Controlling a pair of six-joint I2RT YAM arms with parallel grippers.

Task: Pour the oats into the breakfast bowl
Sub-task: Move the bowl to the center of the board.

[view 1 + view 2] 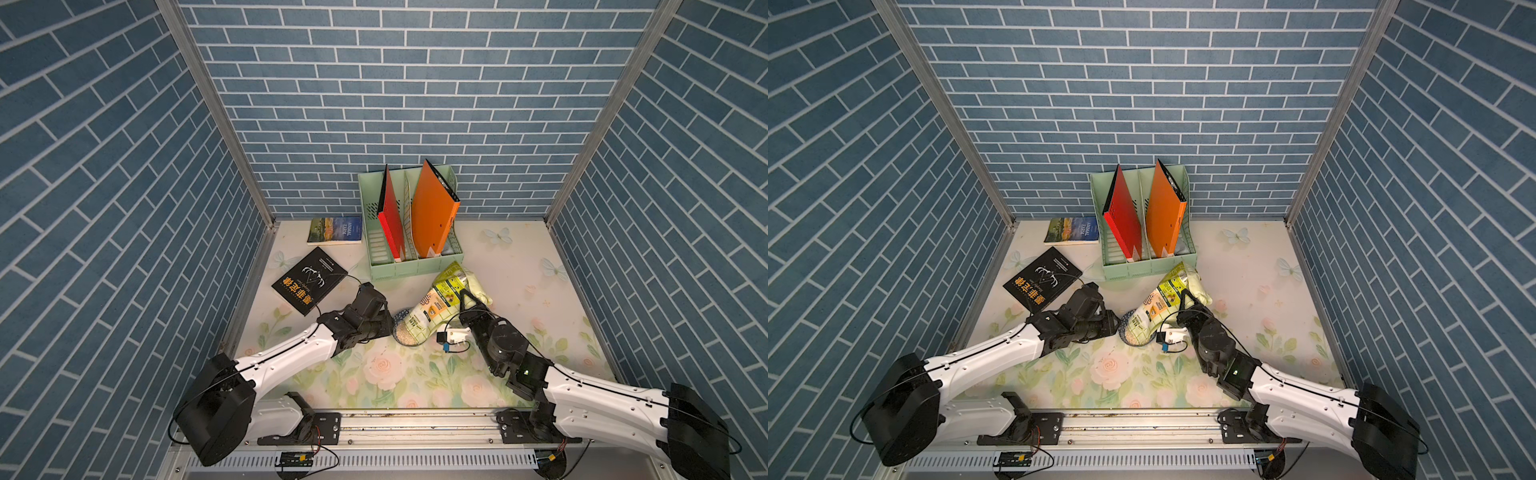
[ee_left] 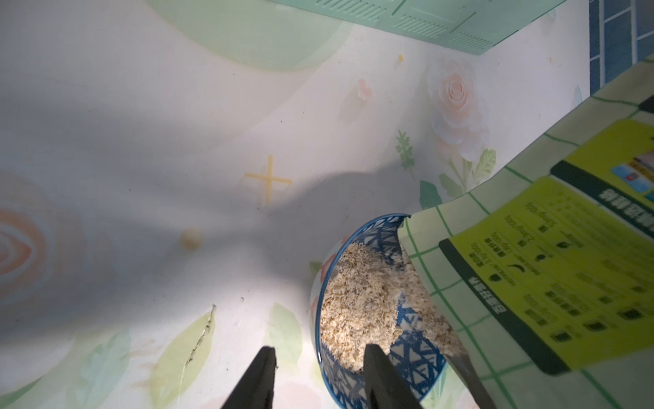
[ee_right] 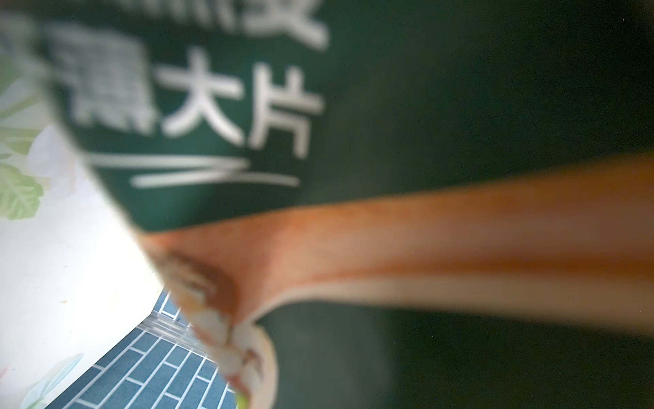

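Note:
The breakfast bowl, blue and white with a triangle pattern, sits on the floral table and holds a heap of pale oats. In both top views it is small between the two arms. The green-checked pouch is tilted with its mouth over the bowl, and oats lie along its lip. My left gripper is open, one finger outside the bowl and one over the oats, astride the rim. My right gripper is shut on the pouch, which fills its wrist view and hides the fingers.
A mint file rack with a red and an orange folder stands just behind the pouch. A black book lies left of the left arm, and a second book lies by the back wall. Brick-patterned walls enclose three sides.

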